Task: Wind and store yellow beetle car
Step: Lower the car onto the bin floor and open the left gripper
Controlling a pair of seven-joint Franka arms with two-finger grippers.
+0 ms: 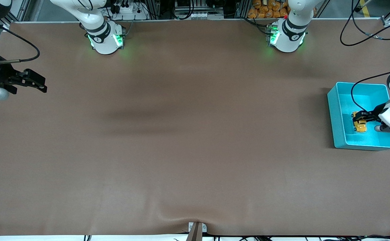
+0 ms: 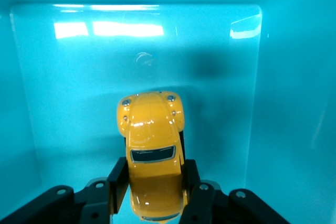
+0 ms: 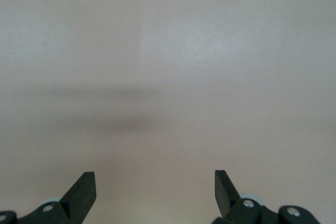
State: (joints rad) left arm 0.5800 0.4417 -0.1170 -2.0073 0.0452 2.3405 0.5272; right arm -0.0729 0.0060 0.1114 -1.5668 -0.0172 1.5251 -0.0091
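Observation:
The yellow beetle car (image 1: 361, 126) is inside the teal bin (image 1: 335, 117) at the left arm's end of the table. My left gripper (image 1: 359, 119) reaches down into the bin and is shut on the car's sides. In the left wrist view the car (image 2: 152, 129) points away from the camera, low over the bin floor (image 2: 79, 103), with my left gripper (image 2: 155, 169) clamped on its rear half. I cannot tell whether the wheels touch the floor. My right gripper (image 1: 42, 85) waits open and empty over the table at the right arm's end; it also shows in the right wrist view (image 3: 155, 182).
The bin's walls (image 2: 294, 103) stand close around the left gripper. A black cable (image 1: 355, 90) hangs from the left arm over the bin. The brown table mat (image 1: 195, 134) spreads between the arms. A small metal bracket (image 1: 196, 229) sits at the table's near edge.

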